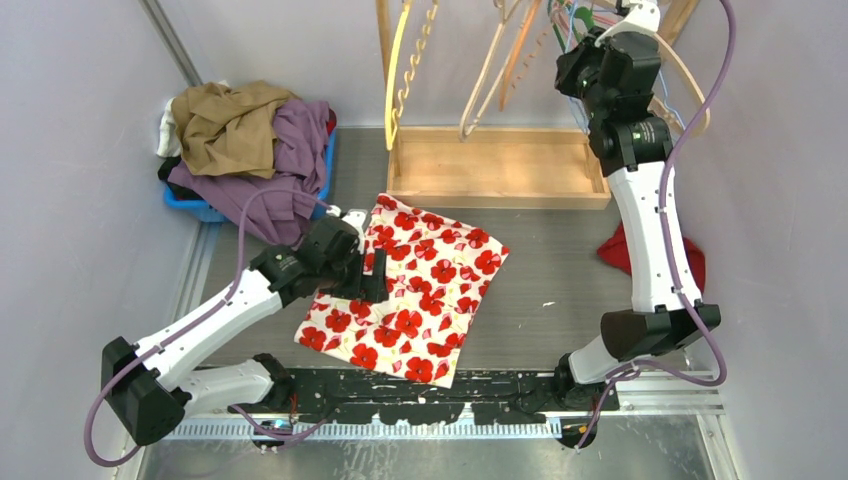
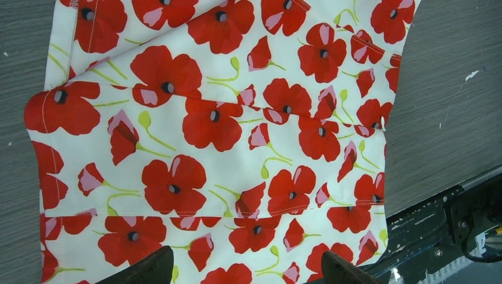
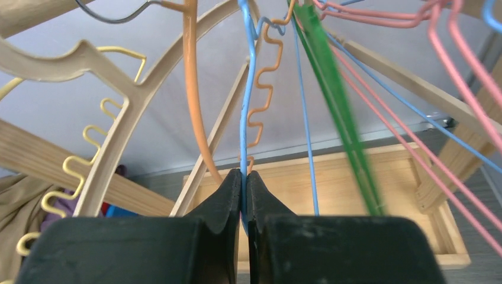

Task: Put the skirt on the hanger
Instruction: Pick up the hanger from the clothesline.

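Many hangers [image 3: 336, 100] crowd together far right, so the right gripper [image 3: 244, 177], pinching a thin blue hanger [image 3: 244, 118], could drag others off, while the left gripper [image 2: 245, 263] hovers spread over the skirt [image 1: 430, 290] on the bench [image 1: 560, 290].

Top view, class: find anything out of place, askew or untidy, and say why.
The skirt lies skewed on the table. Clothes spill over the blue bin. A red cloth lies crumpled at far right.

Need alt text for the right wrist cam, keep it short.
The right end effector is pinched shut on a thin blue wire hanger, seen from just behind its fingers. An orange hanger and a green hanger hang on either side, with a wooden tray behind.
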